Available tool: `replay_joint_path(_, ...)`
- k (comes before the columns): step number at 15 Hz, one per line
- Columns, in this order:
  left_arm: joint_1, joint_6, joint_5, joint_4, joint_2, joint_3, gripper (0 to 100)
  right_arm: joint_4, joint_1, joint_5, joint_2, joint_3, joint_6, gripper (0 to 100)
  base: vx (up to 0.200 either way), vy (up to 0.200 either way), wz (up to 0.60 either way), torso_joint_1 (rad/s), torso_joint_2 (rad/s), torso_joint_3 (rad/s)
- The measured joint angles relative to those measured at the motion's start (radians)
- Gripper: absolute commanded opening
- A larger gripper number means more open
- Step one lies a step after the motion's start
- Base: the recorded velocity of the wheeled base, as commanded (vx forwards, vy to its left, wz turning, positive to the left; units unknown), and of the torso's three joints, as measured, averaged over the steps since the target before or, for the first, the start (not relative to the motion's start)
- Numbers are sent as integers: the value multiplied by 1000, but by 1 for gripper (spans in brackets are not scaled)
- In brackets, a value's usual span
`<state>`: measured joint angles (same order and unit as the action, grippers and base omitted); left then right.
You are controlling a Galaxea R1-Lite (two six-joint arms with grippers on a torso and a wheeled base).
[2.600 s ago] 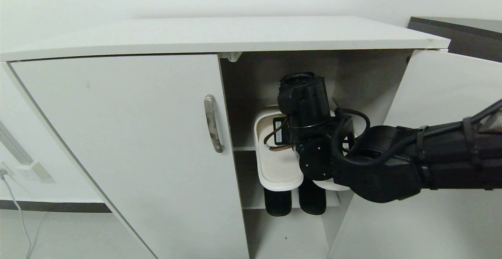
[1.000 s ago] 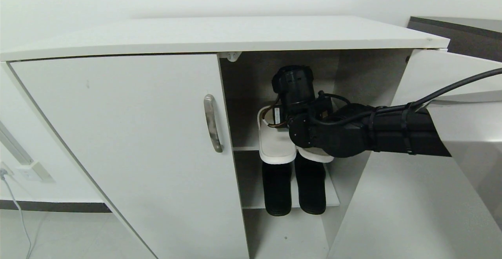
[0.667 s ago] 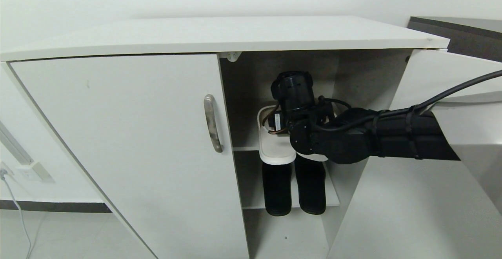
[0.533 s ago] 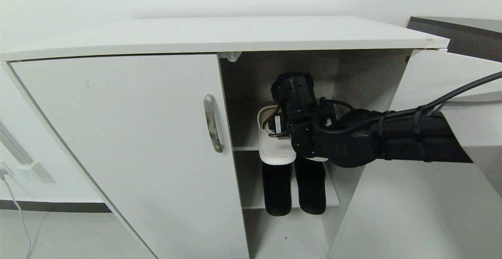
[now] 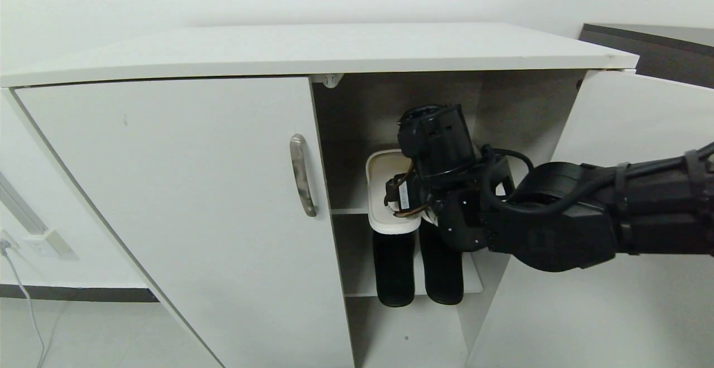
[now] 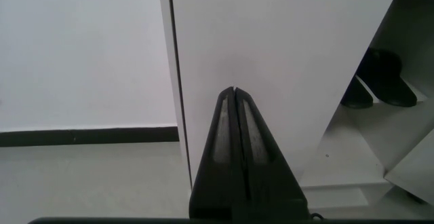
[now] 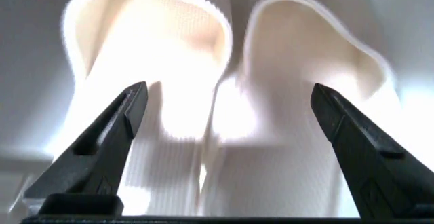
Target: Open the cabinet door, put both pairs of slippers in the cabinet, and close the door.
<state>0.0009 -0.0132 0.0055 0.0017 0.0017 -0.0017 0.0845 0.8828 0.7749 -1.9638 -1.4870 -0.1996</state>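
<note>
White slippers (image 5: 376, 178) on upper cabinet shelf (image 5: 348, 211), right fingers (image 7: 102, 142) wide apart

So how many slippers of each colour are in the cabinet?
White slippers: 2
Black slippers: 2
Total: 4

Nothing can be read here — not on the cabinet (image 5: 167, 189), not on the slippers (image 5: 381, 181). A small white label (image 5: 403, 196) sits on the right arm (image 5: 558, 228), its print too small to make out.
</note>
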Motion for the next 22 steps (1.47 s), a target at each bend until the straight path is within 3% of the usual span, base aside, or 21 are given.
replay_joint_path(7,0,0,-1,0,0,0,0,13,111,-24,206,200,-17,100,0,0,0,0,0,0)
replay_joint_path(8,0,0,-1,0,0,0,0,13,123,-46,235,230,-30,0,0,0,0,0,0,0)
replay_joint_path(15,0,7,-4,0,0,0,0,202,155,-181,352,421,-6,0,0,0,0,0,0,0)
replay_joint_path(22,0,6,-6,0,0,0,0,224,163,-209,358,462,11,0,0,0,0,0,0,0)
